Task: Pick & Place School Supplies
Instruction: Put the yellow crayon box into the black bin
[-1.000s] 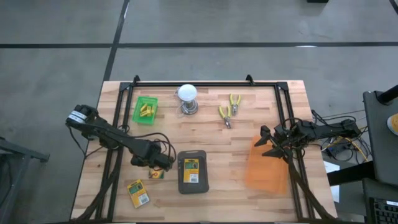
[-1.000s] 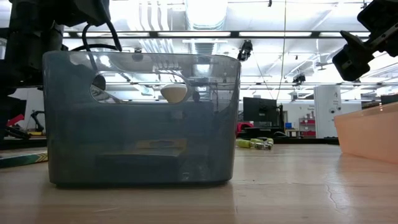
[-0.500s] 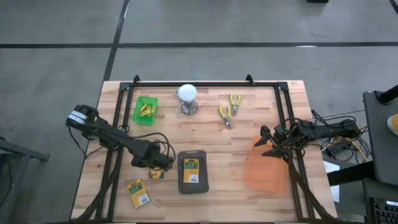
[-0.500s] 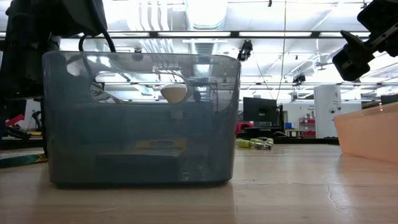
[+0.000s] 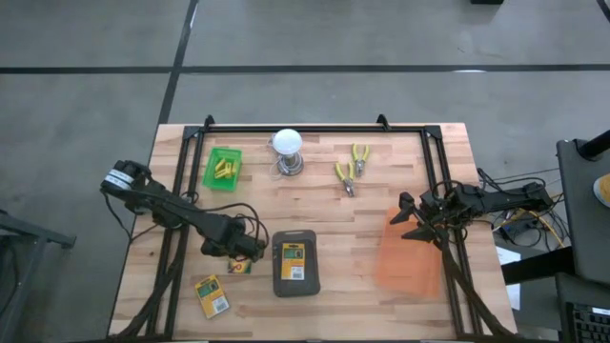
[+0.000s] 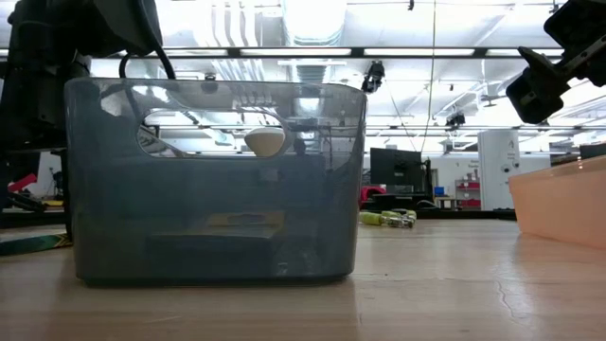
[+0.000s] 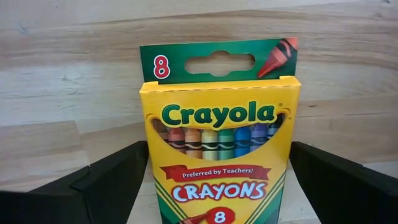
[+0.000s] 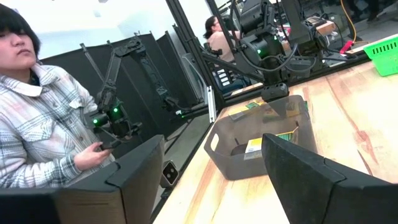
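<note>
Looking down from above, I see a wooden table (image 5: 315,205) with 2 dark arms reaching in from its sides. My left gripper (image 5: 243,257) sits low over a crayon box (image 7: 221,140) lying flat on the wood, just beside the grey bin (image 5: 294,264). In the left wrist view the box is green on top and yellow below, and it lies between the 2 fingers (image 7: 102,183), which are spread wide with 1 on each side of it. I cannot tell whether they touch it.

A 2nd crayon box (image 5: 294,261) lies inside the grey bin, near the table's middle front. A 3rd crayon box (image 5: 212,294) lies on the wood toward the front left corner. Short yellow pieces (image 5: 224,170) rest in a small green tray (image 5: 222,169) at the back left.

My right gripper (image 5: 412,218) hangs above the table at the right, over the edge of an orange bin (image 5: 408,262), with its fingers (image 8: 134,171) spread apart and nothing between them.

A white bulb (image 5: 287,145) on a metal base stands at the back, with yellow-handled pliers (image 5: 351,169) to its right. In the right wrist view, a person (image 8: 37,124) in a plaid shirt sits beyond the table.
</note>
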